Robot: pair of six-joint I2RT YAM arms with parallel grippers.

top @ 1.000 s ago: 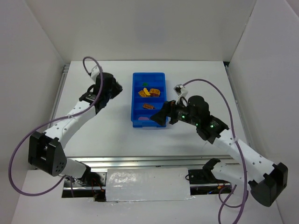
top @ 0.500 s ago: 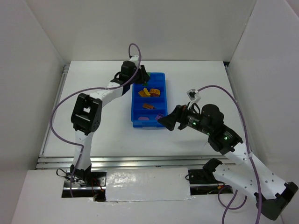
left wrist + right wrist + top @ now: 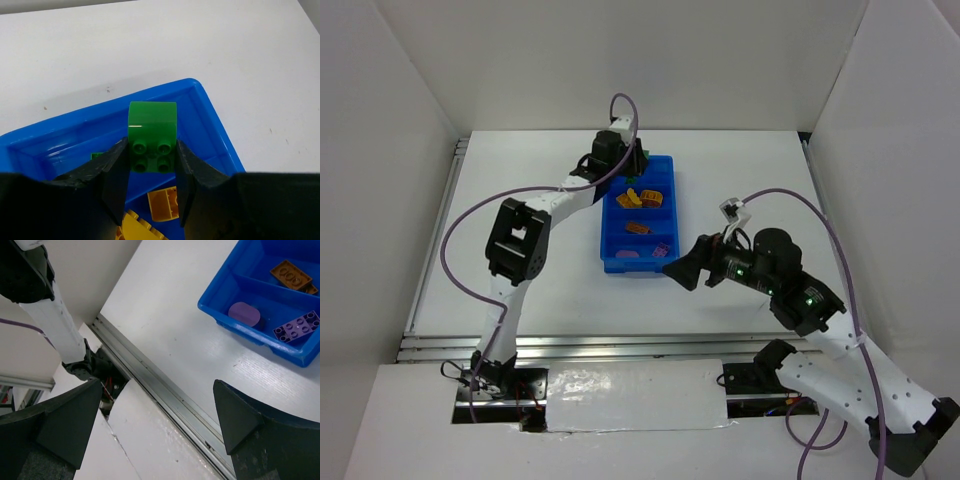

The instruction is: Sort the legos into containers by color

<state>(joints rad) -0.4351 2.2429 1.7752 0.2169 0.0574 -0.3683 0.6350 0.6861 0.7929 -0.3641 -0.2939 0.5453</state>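
Left wrist view: a green lego (image 3: 152,122) is between the opening fingers of the left gripper (image 3: 150,156), over the end compartment at 12 o'clock of the blue tray (image 3: 212,112). Orange-yellow legos (image 3: 162,204) are seen in the next compartment. The right gripper (image 3: 157,390) is held with fingers wide apart at the tray's 5 o'clock corner, near the compartment where two purple legos (image 3: 299,326) lie.

A flat white tabletop (image 3: 760,180) is enclosed by plain white panel walls (image 3: 620,60); a ribbed aluminium rail (image 3: 620,345) is fixed along the tabletop's near edge.
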